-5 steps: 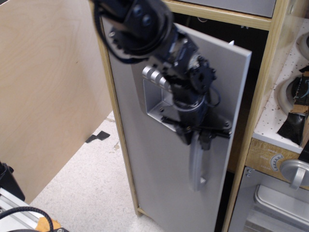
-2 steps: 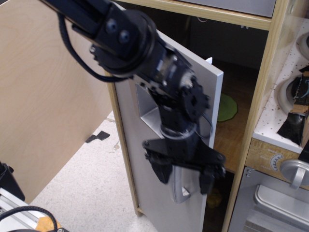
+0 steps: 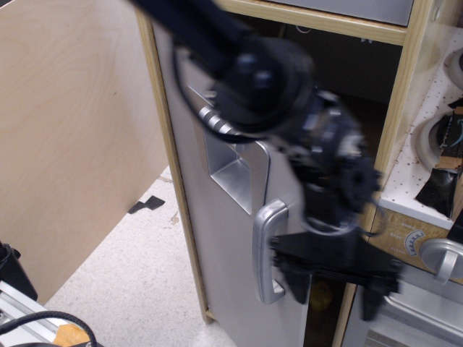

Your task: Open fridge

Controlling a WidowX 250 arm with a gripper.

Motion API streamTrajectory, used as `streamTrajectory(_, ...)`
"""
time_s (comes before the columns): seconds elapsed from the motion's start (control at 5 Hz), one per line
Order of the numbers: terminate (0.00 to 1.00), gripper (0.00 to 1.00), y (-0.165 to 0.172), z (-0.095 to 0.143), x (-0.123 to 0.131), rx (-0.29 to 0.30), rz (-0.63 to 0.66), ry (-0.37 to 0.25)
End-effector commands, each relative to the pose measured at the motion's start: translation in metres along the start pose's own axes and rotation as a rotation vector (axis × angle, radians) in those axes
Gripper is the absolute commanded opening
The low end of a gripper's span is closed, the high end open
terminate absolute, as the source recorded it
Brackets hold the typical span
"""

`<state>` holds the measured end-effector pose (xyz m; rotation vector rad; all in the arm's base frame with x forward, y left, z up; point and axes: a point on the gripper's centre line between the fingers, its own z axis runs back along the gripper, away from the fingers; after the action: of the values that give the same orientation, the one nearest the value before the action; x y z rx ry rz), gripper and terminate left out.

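Note:
The fridge's grey door (image 3: 217, 238) stands swung partly out from the light-wood frame (image 3: 165, 144), its front turned toward the camera. Its silver curved handle (image 3: 266, 253) and the recessed dispenser panel (image 3: 235, 170) are visible. My gripper (image 3: 334, 289) is motion-blurred, points down, and hangs just right of the handle, in front of the open fridge interior. Its jaws are spread and hold nothing. One black finger (image 3: 295, 283) is close to the handle but apart from it. My arm hides most of the interior.
The oven door (image 3: 412, 307) with its round knob (image 3: 443, 256) is at the lower right, just beside my gripper. A wooden panel (image 3: 72, 130) stands at the left. A small yellow object (image 3: 322, 295) lies low inside the fridge. White speckled floor (image 3: 130, 282) lies below.
The door has swung further open. My gripper has let go of the handle and moved right and down, off the door.

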<state>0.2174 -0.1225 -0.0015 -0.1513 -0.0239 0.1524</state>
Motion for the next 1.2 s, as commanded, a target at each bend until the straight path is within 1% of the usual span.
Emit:
streamTrajectory(0.0, 0.00, 1.00, -0.039, 0.009, 0.032, -0.024, -0.154, -0.063)
streamTrajectory(0.2, 0.00, 1.00, -0.035, 0.016, 0.051, 0.022, -0.231, -0.120)
streamTrajectory(0.4, 0.00, 1.00, -0.033, 0.028, 0.059, 0.083, -0.263, -0.208)
streamTrajectory(0.6, 0.00, 1.00, -0.031, 0.032, 0.062, 0.160, -0.328, -0.310)
streamTrajectory(0.8, 0.00, 1.00, -0.017, 0.027, 0.062, 0.167, -0.330, -0.287)
streamTrajectory(1.0, 0.00, 1.00, -0.003, 0.028, 0.056, 0.183, -0.303, -0.239)
